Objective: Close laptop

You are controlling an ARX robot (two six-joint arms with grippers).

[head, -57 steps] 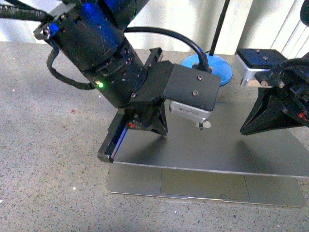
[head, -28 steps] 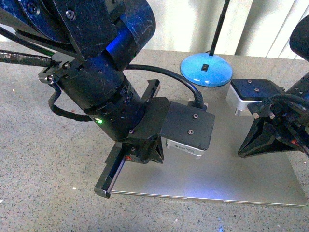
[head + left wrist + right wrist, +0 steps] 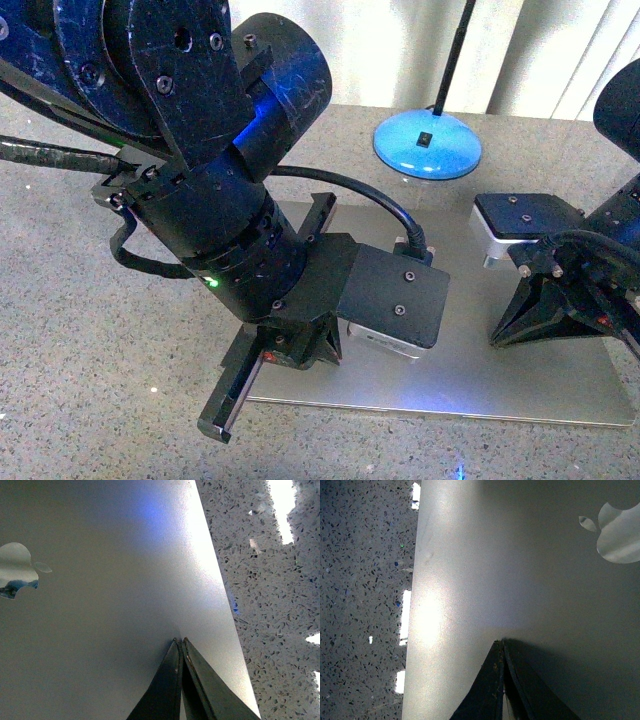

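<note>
1. You are working on the laptop (image 3: pixel 470 385). It is lying flat on the speckled countertop (image 3: pixel 70 340), just in front of the blue lamp base (image 3: pixel 428 143). Its silver lid is facing up, and no keys or trackpad are showing.
2. You are bearing on the lid with the left gripper (image 3: pixel 300 355), near the laptop's front edge. Its fingers are clenched together with nothing between them, and in the left wrist view the tips are touching the bare metal.
3. You are doing the same with the right gripper (image 3: pixel 500 338) on the right part of the lid. It is also clenched and empty, with its tips touching the surface.
4. You are, by the look of it, finishing the closing step, because the front edge is reading as one slab. Whether a last sliver of gap is remaining cannot be told from these views.
5. You should be pushing straight down, lightly and evenly on both sides. Narrow tips on thin metal are likely to be marking it if they are sliding toward the logo (image 3: pixel 17 570).
6. When you are coming off, you should be lifting vertically so the laptop is not dragging across the countertop.
</note>
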